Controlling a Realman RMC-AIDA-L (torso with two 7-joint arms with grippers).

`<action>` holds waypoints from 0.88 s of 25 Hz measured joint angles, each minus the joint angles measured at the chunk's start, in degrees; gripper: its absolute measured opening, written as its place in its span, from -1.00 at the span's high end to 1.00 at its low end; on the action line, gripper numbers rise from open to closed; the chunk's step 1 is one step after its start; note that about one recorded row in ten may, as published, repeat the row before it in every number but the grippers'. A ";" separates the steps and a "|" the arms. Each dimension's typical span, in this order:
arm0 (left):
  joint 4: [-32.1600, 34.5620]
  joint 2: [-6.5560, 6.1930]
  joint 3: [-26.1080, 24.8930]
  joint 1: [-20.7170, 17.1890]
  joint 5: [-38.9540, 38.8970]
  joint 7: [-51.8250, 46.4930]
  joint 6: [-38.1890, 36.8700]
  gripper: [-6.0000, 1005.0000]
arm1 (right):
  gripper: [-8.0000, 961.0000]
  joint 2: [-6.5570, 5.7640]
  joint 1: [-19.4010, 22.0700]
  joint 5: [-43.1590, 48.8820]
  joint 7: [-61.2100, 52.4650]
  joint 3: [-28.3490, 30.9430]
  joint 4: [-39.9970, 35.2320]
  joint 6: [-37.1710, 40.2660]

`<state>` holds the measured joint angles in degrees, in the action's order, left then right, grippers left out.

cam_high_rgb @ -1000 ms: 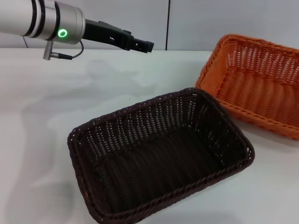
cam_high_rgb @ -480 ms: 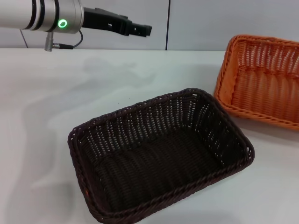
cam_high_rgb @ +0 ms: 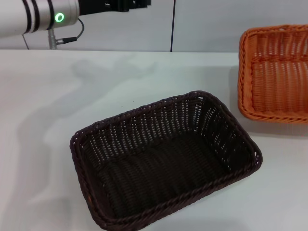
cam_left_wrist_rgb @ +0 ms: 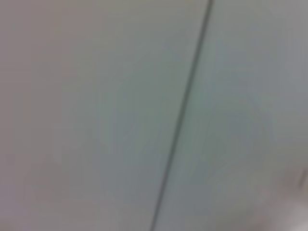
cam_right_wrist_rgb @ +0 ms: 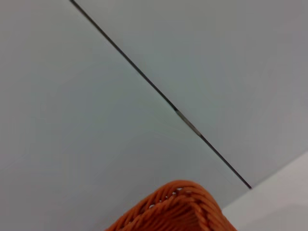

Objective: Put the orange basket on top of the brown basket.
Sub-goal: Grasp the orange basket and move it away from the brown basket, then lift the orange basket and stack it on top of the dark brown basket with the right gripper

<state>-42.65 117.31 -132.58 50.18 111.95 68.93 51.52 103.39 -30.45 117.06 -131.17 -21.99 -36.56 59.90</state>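
The brown basket (cam_high_rgb: 144, 126) stands empty on the white table, in the middle of the head view. The orange basket (cam_high_rgb: 275, 72) is at the far right, apart from the brown one. Its opening is tipped toward me and its right side is cut off by the picture's edge. A corner of its braided rim (cam_right_wrist_rgb: 174, 211) shows close up in the right wrist view against the grey wall. My right gripper shows in no view. My left arm reaches in at the top left, with the black left gripper (cam_high_rgb: 129, 4) high above the table and its tips cut off.
The white table (cam_high_rgb: 43, 110) spreads to the left and behind the brown basket. A grey panelled wall with a dark vertical seam (cam_high_rgb: 173, 24) stands behind the table. The left wrist view shows only that wall.
The orange basket has moved right, away from the brown basket, and turned its opening more toward me. My left arm has risen and drawn back to the upper left.
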 joint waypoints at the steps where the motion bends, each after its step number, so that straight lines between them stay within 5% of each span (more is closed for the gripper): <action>1: 0.00 0.00 0.00 0.00 0.00 0.00 0.00 -0.72 | 0.47 0.01 -0.25 -0.28 0.20 -0.06 -0.08 -0.18; 8: 1.52 0.36 -0.05 -3.65 -11.75 7.04 -3.45 -0.72 | 0.47 0.77 -1.62 -6.42 4.57 -0.04 -0.52 -0.84; 16: 1.86 0.33 -0.04 -4.50 -12.95 8.17 -3.73 -0.72 | 0.46 1.93 -1.38 -10.26 5.23 0.23 -2.09 -0.27; 22: 1.80 0.17 -0.04 -5.05 -14.01 9.18 -5.70 -0.72 | 0.46 3.20 1.06 -27.51 12.58 0.30 -0.07 4.24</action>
<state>-40.86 117.49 -132.63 45.13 97.95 78.11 45.82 106.59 -29.39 89.55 -118.59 -21.68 -36.63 64.14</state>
